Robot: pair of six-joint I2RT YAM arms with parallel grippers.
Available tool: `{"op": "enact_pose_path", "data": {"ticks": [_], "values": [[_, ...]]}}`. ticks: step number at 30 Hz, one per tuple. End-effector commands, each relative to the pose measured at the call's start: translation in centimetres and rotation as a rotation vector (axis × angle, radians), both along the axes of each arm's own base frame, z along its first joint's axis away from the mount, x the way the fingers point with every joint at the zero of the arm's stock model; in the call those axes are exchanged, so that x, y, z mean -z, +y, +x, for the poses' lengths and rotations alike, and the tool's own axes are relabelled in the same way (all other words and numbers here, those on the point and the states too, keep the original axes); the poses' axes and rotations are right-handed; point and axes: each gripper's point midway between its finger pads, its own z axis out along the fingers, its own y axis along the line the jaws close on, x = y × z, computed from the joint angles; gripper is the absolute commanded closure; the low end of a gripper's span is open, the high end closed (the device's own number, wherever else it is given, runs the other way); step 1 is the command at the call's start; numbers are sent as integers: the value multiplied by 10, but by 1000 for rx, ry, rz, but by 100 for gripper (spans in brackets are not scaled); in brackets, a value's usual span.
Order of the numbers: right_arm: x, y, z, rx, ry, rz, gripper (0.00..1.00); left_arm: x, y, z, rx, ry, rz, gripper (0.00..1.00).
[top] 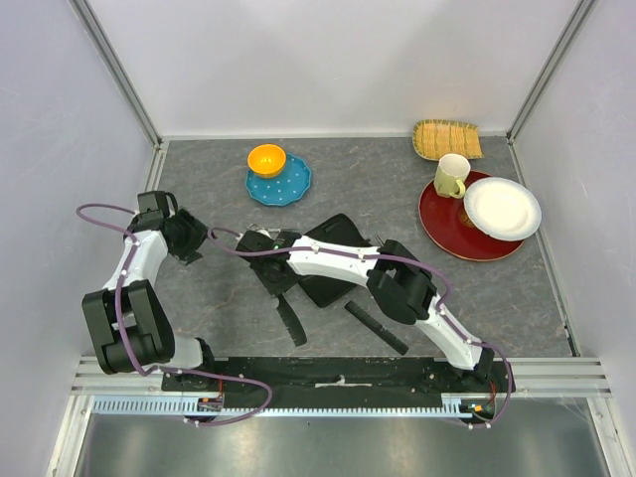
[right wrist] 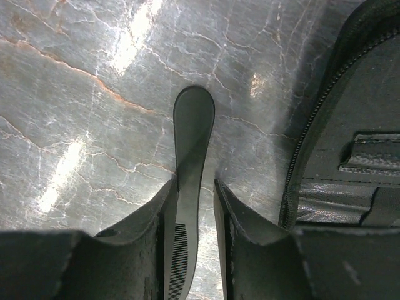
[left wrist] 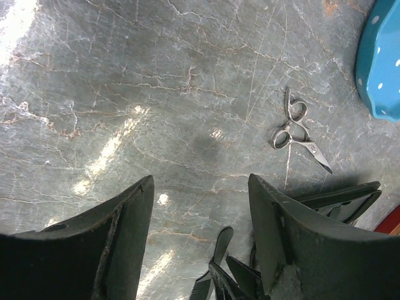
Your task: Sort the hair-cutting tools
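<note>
Top external: comb A (top: 290, 320) lies flat on counter (top: 397, 199) at near-left corner of black case (top: 323, 288). Long axis runs near–far, near end leaning slightly right. Its far end passes under right claw (top: 270, 266), so that tip is hidden in this view. Comb B (top: 376, 326) lies on near side of case, apart from comb A. Its long axis is diagonal, far-left to near-right, w/ far end close under right arm's elbow. Left claw (top: 187, 241) is well left of both combs, over counter. Scissors are mostly hidden by right claw here.

Right wrist: shows what top view hides. Comb A's rounded tip points away from cam, toward far side. Toothed part runs back between the two fingers (right wrist: 150, 219). Fingers stand close on both sides of comb, but a sliver of counter shows along one edge. Can't tell if comb is pinched or only straddled. Case sits to the right, unzipped, strap loops visible inside.

Left wrist: left claw is spread wide, nothing between fingers, counter below. Clearest view of scissors (left wrist: 299, 131): one silver pair, flat on counter. Rings point toward upper left of frame, blade tips toward lower right. Pair lies near blue dotted dish (left wrist: 381, 56).
</note>
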Motion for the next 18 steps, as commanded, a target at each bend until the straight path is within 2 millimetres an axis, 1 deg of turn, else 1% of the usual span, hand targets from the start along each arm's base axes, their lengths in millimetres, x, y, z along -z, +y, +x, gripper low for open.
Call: {"op": "enact_pose_path", "data": {"ticks": [1,3,6,7,9,12,18], "values": [[21,-25,-7,11,26,-138,63,-14,15,12,-65,-45,40,31],[22,-28,-7,5,29,-159,63,-14,19,11,-83,-42,55,31],[23,-34,-10,-8,31,-195,63,-16,31,5,-137,-23,100,30],[21,-34,-11,-9,28,-195,61,-15,37,2,-161,-14,122,29],[18,-33,-12,-15,26,-193,60,-18,42,0,-184,-19,132,28],[22,-34,-17,-28,46,-208,60,-19,51,-2,-220,-13,149,27],[36,-45,-29,-40,85,-258,68,-16,60,-5,-257,2,132,27]]}}
